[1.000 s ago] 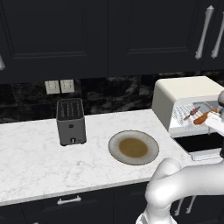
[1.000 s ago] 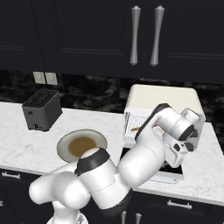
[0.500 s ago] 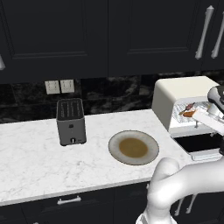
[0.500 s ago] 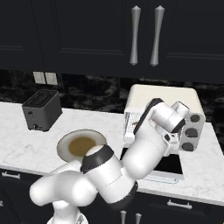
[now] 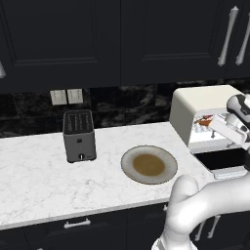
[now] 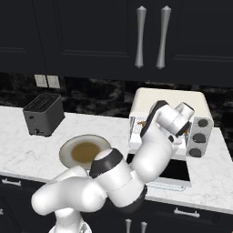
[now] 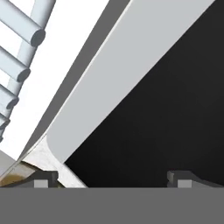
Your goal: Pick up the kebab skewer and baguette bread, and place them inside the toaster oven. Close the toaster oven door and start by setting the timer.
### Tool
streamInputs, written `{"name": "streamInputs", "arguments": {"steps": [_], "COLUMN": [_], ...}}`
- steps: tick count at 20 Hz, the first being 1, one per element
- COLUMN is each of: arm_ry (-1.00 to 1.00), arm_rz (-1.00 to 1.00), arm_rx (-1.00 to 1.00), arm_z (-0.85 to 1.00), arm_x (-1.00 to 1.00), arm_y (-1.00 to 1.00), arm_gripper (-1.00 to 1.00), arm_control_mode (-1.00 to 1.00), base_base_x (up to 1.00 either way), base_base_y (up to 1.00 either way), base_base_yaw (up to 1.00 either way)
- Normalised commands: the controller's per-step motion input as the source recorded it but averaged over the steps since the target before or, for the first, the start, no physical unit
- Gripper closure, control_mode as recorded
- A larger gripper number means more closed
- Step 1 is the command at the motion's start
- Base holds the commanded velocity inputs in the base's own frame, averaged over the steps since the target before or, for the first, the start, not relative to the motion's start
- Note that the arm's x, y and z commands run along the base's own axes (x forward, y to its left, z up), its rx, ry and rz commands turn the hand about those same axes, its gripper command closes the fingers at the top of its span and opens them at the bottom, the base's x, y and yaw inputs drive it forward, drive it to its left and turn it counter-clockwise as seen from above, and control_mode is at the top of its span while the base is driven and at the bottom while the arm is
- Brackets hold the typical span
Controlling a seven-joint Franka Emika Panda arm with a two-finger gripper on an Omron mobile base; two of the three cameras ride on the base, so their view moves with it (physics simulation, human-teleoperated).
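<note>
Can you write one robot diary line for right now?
stage: food inside toaster oven | toaster oven door: open | plate: bare | tool: open, over door

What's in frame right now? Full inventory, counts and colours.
toaster oven: 1, cream-white, right end of the counter
toaster oven door: 1, dark glass, folded down open in front of the oven
food on the oven rack: reddish-brown, inside the oven; pieces too small to tell apart
plate: 1, grey rim with brown centre, mid-counter, nothing on it
slot toaster: 1, dark grey, left of the plate
wall outlets: 2, white, on the backsplash
counter: 1, white marble
cabinets: black, silver handles
arm: 1, white; gripper fingers open at the oven mouth
</note>
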Motion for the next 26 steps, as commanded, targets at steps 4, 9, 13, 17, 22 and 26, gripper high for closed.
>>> {"name": "streamInputs", "arguments": {"steps": [4, 9, 13, 17, 22, 26], "arm_ry": [-0.08, -0.12, -0.03, 0.00, -0.02, 0.00], "arm_rz": [-0.08, -0.05, 0.04, 0.31, 0.52, 0.73], "arm_rx": [-0.05, -0.04, -0.03, -0.04, -0.07, -0.11], "arm_z": [-0.01, 0.03, 0.16, 0.04, -0.10, -0.29], "arm_x": [0.00, -0.63, -1.00, -1.00, -1.00, -0.47], "arm_y": [0.00, 0.00, -0.06, -0.05, 0.00, -0.25], "arm_gripper": [-1.00, -1.00, -1.00, -1.00, -1.00, -1.00], "arm_control_mode": [-1.00, -1.00, -1.00, -1.00, -1.00, -1.00], "base_base_x": [0.00, 0.00, 0.00, 0.00, 0.00, 0.00], "base_base_y": [0.00, 0.00, 0.00, 0.00, 0.00, 0.00], "base_base_yaw": [0.00, 0.00, 0.00, 0.00, 0.00, 0.00]}}
